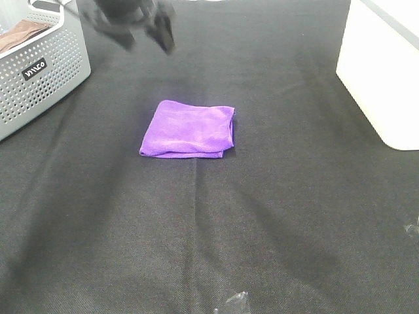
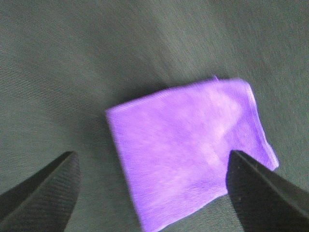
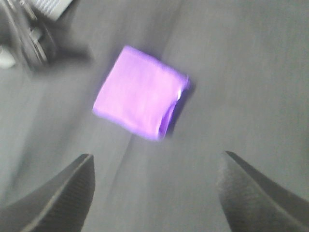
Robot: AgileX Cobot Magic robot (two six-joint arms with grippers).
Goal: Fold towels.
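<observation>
Purple microfibre towel [image 1: 188,129] lies folded into a compact, roughly square packet in the middle of the bench [image 1: 294,216], and neither of my claws is touching it. From my left wrist the nap looks soft and fuzzy, edges fairly straight, one corner a touch ragged. My right wrist view is blurred, but I can make out the stacked layers showing along one side, so there's more than one fold in there.

My left claw [image 2: 152,193] hangs above the towel with its jaws spread wide and nothing between them. My right claw [image 3: 154,193] is likewise wide and empty, off to one side of the packet and clear of it. In the high view my left claw is a dark blur near the far edge of the bench, just beside the grey perforated basket [image 1: 49,62], which holds something brown.

I'd judge the folding on this towel is done. Next move, as I read it, calls for either lifting the packet away without letting the layers slide apart, or fetching another piece. A white bin [image 1: 386,72] stands on the right.
</observation>
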